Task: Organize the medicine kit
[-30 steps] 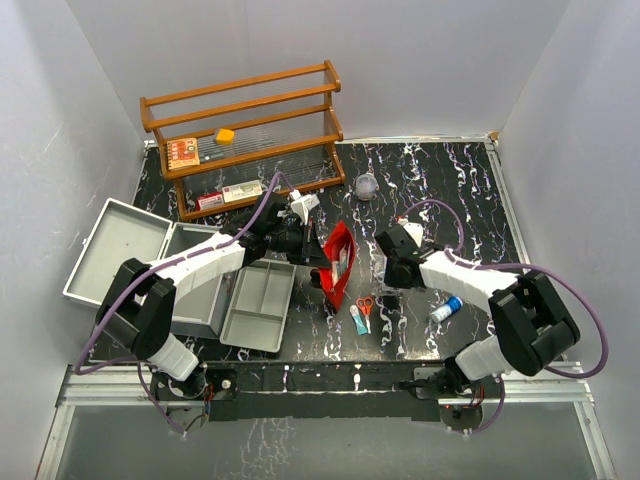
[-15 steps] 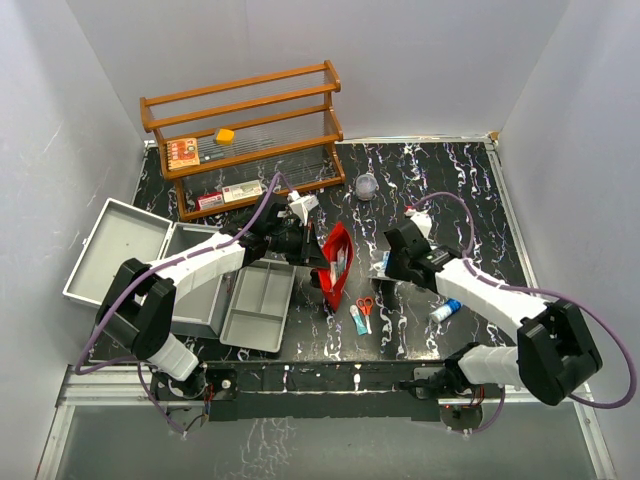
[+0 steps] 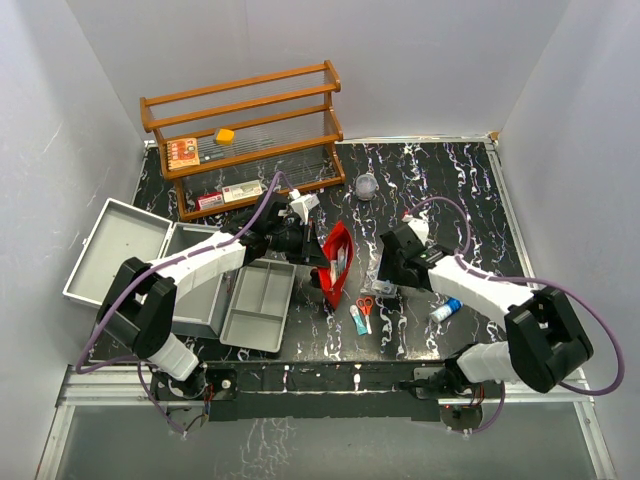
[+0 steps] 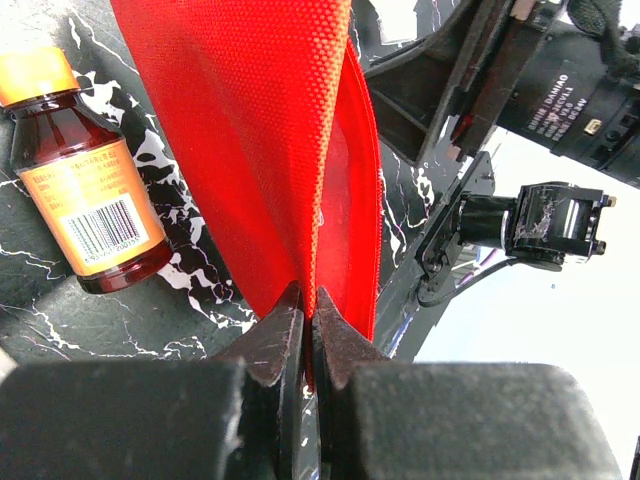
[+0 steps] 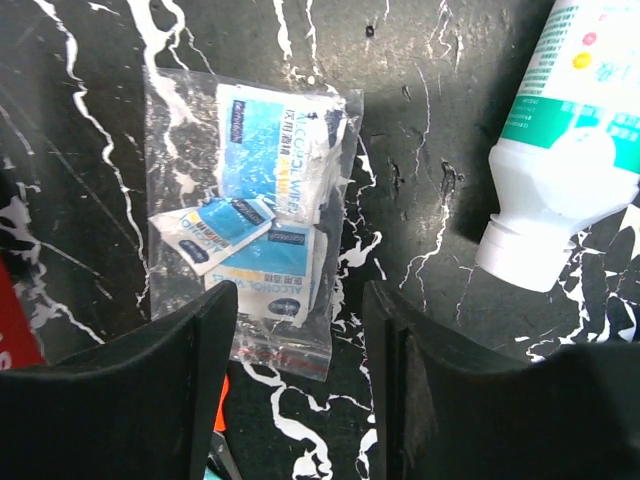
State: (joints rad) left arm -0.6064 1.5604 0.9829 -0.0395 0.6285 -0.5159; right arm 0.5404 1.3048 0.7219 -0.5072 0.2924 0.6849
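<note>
Left pincer [image 4: 307,300] tight on red pouch [image 4: 260,130]; right pincer [image 5: 300,305] agape; medicine kit [image 3: 115,250] lengthwise near-far

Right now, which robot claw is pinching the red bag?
The left gripper: its jaws are shut on the edge of the red pouch. The right gripper stands open over a clear packet of wipes.

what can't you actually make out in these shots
- Red pouch contents: left wrist view, its own fabric hides them.
- White bottle: right wrist view, cut off by the top-right edge.
- Medicine kit interior: top view, left arm covers part.
- Rack box labels: top view, too small.
</note>
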